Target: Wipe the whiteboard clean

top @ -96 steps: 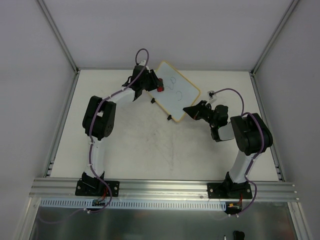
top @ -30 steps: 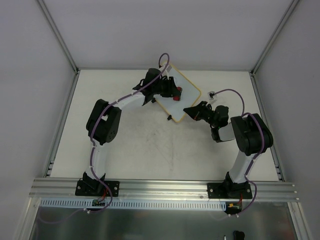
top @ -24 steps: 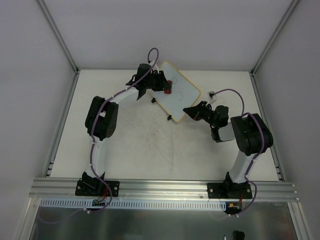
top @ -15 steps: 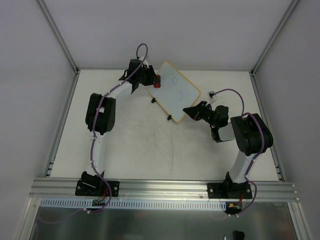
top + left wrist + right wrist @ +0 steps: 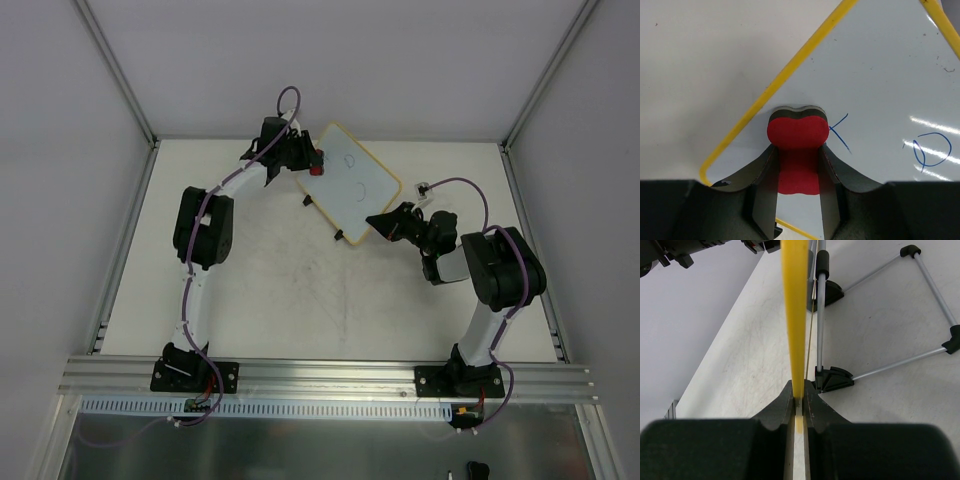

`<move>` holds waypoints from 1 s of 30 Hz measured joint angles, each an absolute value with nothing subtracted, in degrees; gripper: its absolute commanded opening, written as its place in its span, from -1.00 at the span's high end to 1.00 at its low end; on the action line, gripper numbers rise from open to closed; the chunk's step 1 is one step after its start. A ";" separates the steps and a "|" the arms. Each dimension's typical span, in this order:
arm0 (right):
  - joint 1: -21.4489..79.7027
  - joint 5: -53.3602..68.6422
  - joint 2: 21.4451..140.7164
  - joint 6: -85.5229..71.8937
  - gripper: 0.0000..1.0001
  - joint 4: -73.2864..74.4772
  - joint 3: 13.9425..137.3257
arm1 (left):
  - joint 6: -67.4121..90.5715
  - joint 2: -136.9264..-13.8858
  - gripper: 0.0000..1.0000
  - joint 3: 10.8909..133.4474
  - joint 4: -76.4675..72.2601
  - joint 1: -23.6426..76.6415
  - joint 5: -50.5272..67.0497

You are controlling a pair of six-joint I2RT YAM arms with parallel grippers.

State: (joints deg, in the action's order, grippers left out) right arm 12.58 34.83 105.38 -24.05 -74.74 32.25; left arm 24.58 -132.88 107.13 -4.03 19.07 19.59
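- The pale bench point(image 5: 300, 290) carries everything, and both arms are bolted at its near edge
- The left arm point(image 5: 200, 235) stretches far across the bench to the left side of the board, while the right arm point(image 5: 495, 270) bends in from the right to the board's near-right edge
- The whiteboard point(image 5: 365, 190) stands tilted at the far middle of the bench and is turned diagonally; its yellow frame is propped on thin metal rods point(image 5: 821, 315) that end in black feet point(image 5: 340, 236)
- The right pincer point(image 5: 798, 392) is clamped on the whiteboard's yellow rim, which runs edge-on between its two fingers in the right wrist view
- The left pincer point(image 5: 798, 150) is closed around the eraser, one finger on each of its narrow sides
- The eraser point(image 5: 798, 131) is red with a dark pad layer, and it rests against the white surface just inside the frame, near a rounded corner on the board's far-left side
- A blue loop point(image 5: 930, 150) is drawn well to the right of the eraser
- A short blue stroke point(image 5: 839, 132) lies just beside the eraser's right edge
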 measured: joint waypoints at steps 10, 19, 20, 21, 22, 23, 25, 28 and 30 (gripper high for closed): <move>12.58 34.74 105.38 -24.40 1.00 -74.72 32.25 | 23.62 -129.51 1.00 103.66 -4.56 23.44 21.93; 12.58 34.72 105.32 -24.34 1.00 -74.52 32.25 | 24.01 -125.12 1.00 98.37 -5.21 28.10 27.03; 12.58 34.72 105.21 -24.23 1.00 -74.32 32.25 | 24.53 -125.03 1.00 98.19 -5.23 27.97 27.70; 12.58 34.76 104.99 -24.08 0.99 -74.19 32.21 | 24.99 -125.03 1.00 98.15 -5.23 27.55 28.60; 12.58 34.81 104.71 -23.86 1.00 -73.93 32.12 | 25.61 -125.03 1.00 98.10 -5.26 27.03 29.78; 12.58 34.96 104.40 -23.81 1.00 -73.69 32.03 | 26.13 -125.03 1.00 98.04 -5.17 26.37 30.30; 12.60 35.59 103.37 -23.68 1.00 -72.99 31.64 | 26.35 -124.81 1.00 97.51 -5.19 24.53 31.09; 12.58 37.43 102.26 -23.55 1.00 -72.12 31.11 | 26.35 -123.39 1.00 95.20 -4.78 21.10 31.24; 12.56 38.89 102.17 -23.57 1.00 -71.85 31.11 | 26.35 -121.56 1.00 93.41 -4.10 19.07 31.14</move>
